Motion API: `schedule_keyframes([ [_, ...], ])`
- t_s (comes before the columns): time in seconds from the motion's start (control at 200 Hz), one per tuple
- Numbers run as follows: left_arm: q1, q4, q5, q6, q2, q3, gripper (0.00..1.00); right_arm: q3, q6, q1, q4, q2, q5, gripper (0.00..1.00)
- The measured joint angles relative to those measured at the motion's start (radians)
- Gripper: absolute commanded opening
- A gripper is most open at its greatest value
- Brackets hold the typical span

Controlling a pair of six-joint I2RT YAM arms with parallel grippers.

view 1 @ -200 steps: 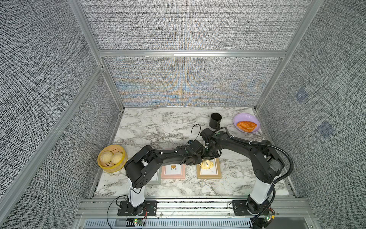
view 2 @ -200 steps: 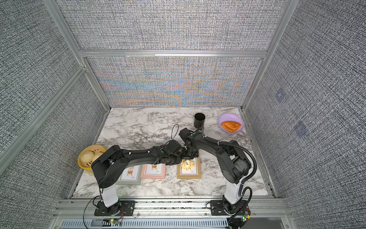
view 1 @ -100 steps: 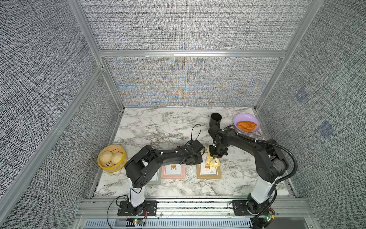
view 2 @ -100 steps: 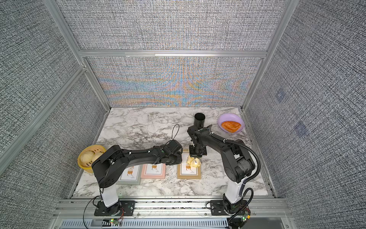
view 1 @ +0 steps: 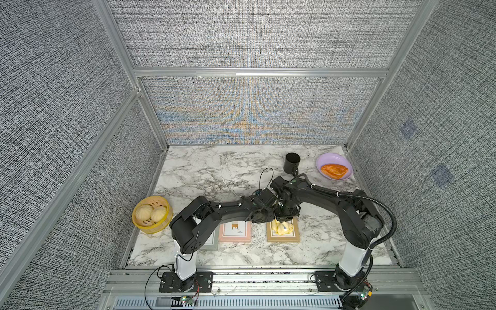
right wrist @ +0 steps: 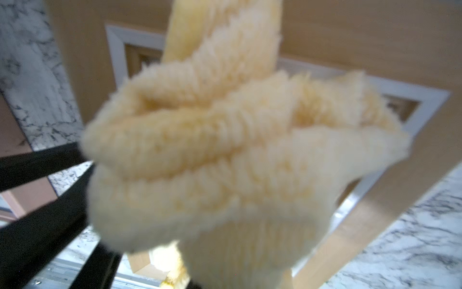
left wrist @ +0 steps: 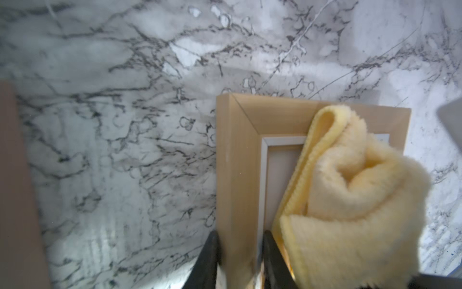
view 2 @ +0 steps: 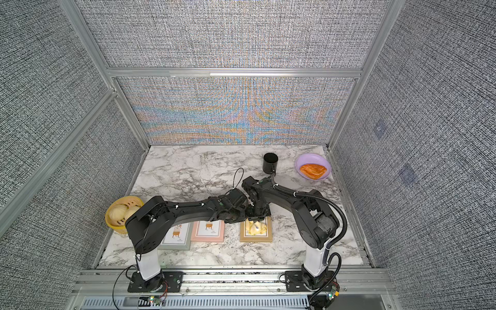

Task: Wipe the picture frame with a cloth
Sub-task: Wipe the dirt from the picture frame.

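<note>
Marble-patterned counter (view 1: 209, 171) lies bare across its far-left and middle stretch, the widest open room in both top views. A yellow steamer basket (view 1: 154, 228) with two buns (view 1: 150, 213) sits at the left edge. Next along the front lies a grey picture frame (view 2: 177, 240), partly hidden under the left arm (view 1: 228, 209). A pink picture frame (view 1: 235, 232) lies just beside it, their edges almost meeting. A strip of bare marble separates the pink frame from the wooden picture frame (view 1: 283, 236), and another strip runs between all three frames and the counter's front edge.

The left jaws stand narrow, straddling the wooden frame's left border. In the left wrist view one black finger (left wrist: 208, 257) sits outside the border on the marble and the other inside it on the glass, both pressed against the wood.

The cloth (view 1: 280, 228), pale yellow and fluffy, is bunched in folds across the wooden frame. It covers part of the glass and laps over the far border near a corner. It hangs from the right jaws, which are closed on it. The cloth hides them in the right wrist view, and the right arm (view 1: 322, 193) reaches in from the right.

Bare marble opens to the right of the wooden frame. At the far right a black mug (view 1: 292, 163) stands apart from a lilac plate (view 1: 326, 159), which holds a pastry (view 1: 334, 171) close to the right edge.
</note>
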Motion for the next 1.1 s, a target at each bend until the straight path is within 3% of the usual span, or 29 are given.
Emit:
schedule_keyframes([
  [0.145, 0.000, -0.004, 0.000, 0.000, 0.001, 0.003, 0.05, -0.041, -0.024, -0.070, -0.055, -0.043, 0.043, 0.00],
  [0.305, 0.000, -0.004, 0.000, 0.001, 0.002, 0.003, 0.05, -0.056, -0.039, -0.044, -0.055, -0.054, 0.053, 0.00],
  [0.51, 0.000, 0.000, 0.000, -0.002, 0.000, -0.002, 0.05, -0.066, -0.008, 0.062, -0.038, -0.063, -0.045, 0.00],
  [0.746, 0.000, 0.002, 0.001, -0.006, 0.000, -0.004, 0.05, -0.087, 0.029, 0.058, 0.029, -0.067, -0.119, 0.00],
  [0.931, 0.000, 0.008, 0.000, -0.011, -0.005, -0.010, 0.05, -0.123, 0.043, -0.013, -0.008, -0.103, -0.037, 0.00],
  [1.096, 0.000, 0.016, 0.000, -0.013, -0.008, -0.016, 0.05, -0.123, 0.051, -0.013, -0.014, -0.109, 0.011, 0.00],
])
